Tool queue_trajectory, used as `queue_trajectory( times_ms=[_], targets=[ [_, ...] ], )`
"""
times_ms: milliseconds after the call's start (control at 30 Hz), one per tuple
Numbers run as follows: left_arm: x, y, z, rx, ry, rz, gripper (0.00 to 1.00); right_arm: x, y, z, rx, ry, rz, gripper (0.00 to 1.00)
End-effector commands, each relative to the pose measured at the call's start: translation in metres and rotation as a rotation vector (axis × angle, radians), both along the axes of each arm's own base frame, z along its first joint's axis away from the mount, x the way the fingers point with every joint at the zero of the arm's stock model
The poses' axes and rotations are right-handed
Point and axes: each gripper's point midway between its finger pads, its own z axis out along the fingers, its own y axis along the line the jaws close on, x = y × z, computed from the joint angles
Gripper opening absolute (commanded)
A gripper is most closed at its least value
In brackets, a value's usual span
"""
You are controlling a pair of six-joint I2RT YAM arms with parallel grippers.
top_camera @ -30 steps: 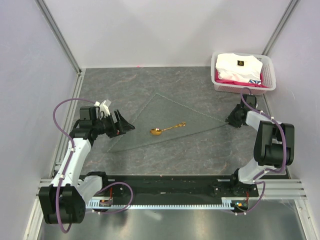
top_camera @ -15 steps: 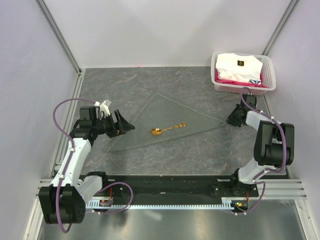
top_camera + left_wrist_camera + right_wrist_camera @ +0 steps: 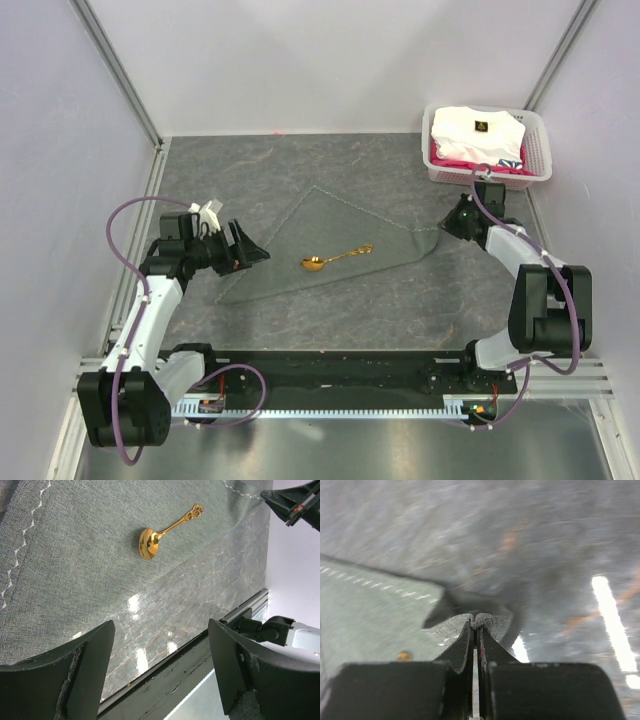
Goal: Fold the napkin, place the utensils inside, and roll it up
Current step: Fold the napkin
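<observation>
The grey-green napkin [image 3: 320, 235] lies folded as a triangle on the grey table. The gold spoon [image 3: 335, 258] rests on it near the middle, and shows in the left wrist view [image 3: 155, 537] on the cloth [image 3: 75, 555]. My right gripper [image 3: 452, 222] is shut on the napkin's right corner [image 3: 455, 625] and holds it lifted and pulled inward. My left gripper [image 3: 250, 253] is open and empty, well above the napkin's left edge.
A white basket [image 3: 540, 150] with a white folded garment [image 3: 478, 135] stands at the back right, close behind my right arm. Metal frame rails run along the left side and the near table edge [image 3: 200, 650].
My right gripper has moved back and left, taking the napkin's right corner with it, so the right tip now bunches up. The left arm and spoon have not moved.
</observation>
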Motion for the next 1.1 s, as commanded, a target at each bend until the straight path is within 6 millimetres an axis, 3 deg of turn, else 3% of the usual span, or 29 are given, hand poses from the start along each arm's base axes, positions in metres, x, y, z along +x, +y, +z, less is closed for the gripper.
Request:
queue_trajectory(
  times_ms=[0,267,400,533,600,733,800,1067],
  targets=[
    [0.003,0.0,0.001,0.01,-0.024,-0.003,0.83,0.009,0.04,0.041,0.043,-0.131,0.056,0.0],
    [0.001,0.0,-0.003,0.008,-0.012,0.003,0.83,-0.017,0.112,0.06,0.092,-0.174,0.159,0.0],
    [0.0,0.001,-0.003,0.008,-0.01,0.008,0.83,-0.034,0.146,0.058,0.115,-0.166,0.218,0.0],
    [0.0,0.0,-0.004,0.008,-0.01,0.007,0.83,-0.054,0.194,0.055,0.139,-0.151,0.317,0.0],
    [-0.001,0.0,-0.005,0.006,-0.004,0.008,0.83,-0.055,0.208,0.052,0.132,-0.152,0.329,0.0],
    [-0.002,0.0,-0.007,0.008,-0.004,0.007,0.83,-0.069,0.255,0.044,0.15,-0.132,0.405,0.0],
    [-0.003,0.0,-0.006,0.008,-0.005,0.01,0.83,-0.075,0.277,0.05,0.158,-0.142,0.444,0.0],
    [-0.005,0.001,-0.009,0.009,-0.001,0.014,0.83,-0.091,0.338,0.047,0.158,-0.134,0.56,0.0]
  ],
)
